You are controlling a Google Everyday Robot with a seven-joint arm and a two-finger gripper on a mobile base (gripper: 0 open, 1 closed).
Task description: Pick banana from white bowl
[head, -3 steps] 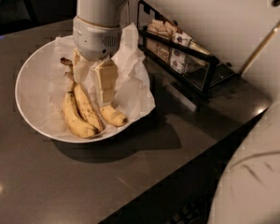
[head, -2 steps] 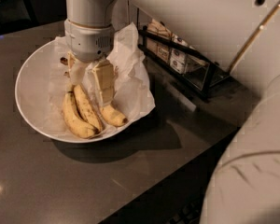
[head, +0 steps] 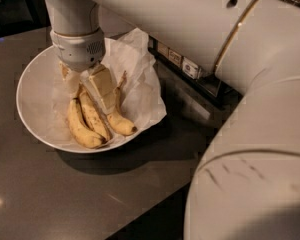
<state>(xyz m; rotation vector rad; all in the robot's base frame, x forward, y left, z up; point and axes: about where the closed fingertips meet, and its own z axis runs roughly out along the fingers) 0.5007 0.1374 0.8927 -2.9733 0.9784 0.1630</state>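
The white bowl point(head: 32, 99), lined with crinkled white paper point(head: 135, 64), stands on the dark table. The single banana point(head: 121, 123) lies at the right of the bowl, its thin pale stem pointing up and back. Two more speckled bananas point(head: 85, 126) lie paired to its left. My gripper point(head: 90, 98) hangs low over the bowl, open. Its right finger point(head: 105, 88) lies over the upper part of the single banana, and its left finger point(head: 70, 83) is above the top ends of the pair. The paired bananas' stems are hidden behind the gripper.
A black wire rack point(head: 200, 81) with small packets stands just behind the bowl on the right. My own arm point(head: 250, 149) fills the right side of the view. The dark table point(head: 80, 194) runs to an edge at the front right.
My gripper has moved slightly left over the bowl. The bananas and the bowl have not moved.
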